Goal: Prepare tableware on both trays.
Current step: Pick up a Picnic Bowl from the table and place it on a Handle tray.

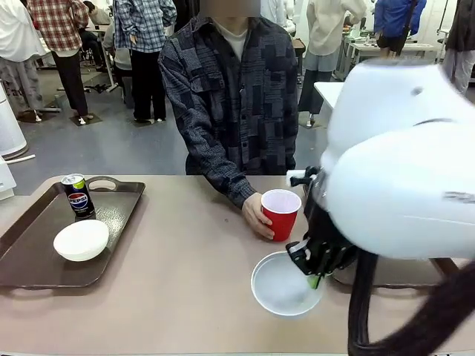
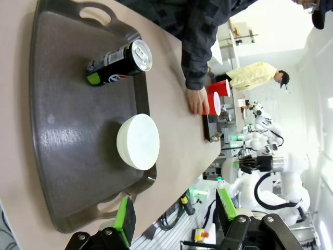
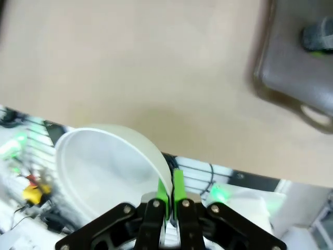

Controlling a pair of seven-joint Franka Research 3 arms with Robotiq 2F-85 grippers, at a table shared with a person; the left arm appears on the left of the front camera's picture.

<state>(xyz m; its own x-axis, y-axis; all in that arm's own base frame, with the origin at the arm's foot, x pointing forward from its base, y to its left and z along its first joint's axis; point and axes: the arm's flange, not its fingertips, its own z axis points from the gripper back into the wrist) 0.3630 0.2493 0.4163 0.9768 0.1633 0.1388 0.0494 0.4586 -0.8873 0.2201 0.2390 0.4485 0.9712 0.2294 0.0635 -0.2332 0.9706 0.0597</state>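
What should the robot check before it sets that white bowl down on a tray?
1. Right jaws shut on the bowl rim: ok.
2. Bowl over the right tray: not ok, it hangs tilted over bare table.
3. Free spot on the right tray: cannot tell; a can stands there and most of it is out of view.
4. Person's hand clear of the bowl: ok, it rests on the cup nearby.
5. Left jaws out of the way: ok, open, facing the left tray.
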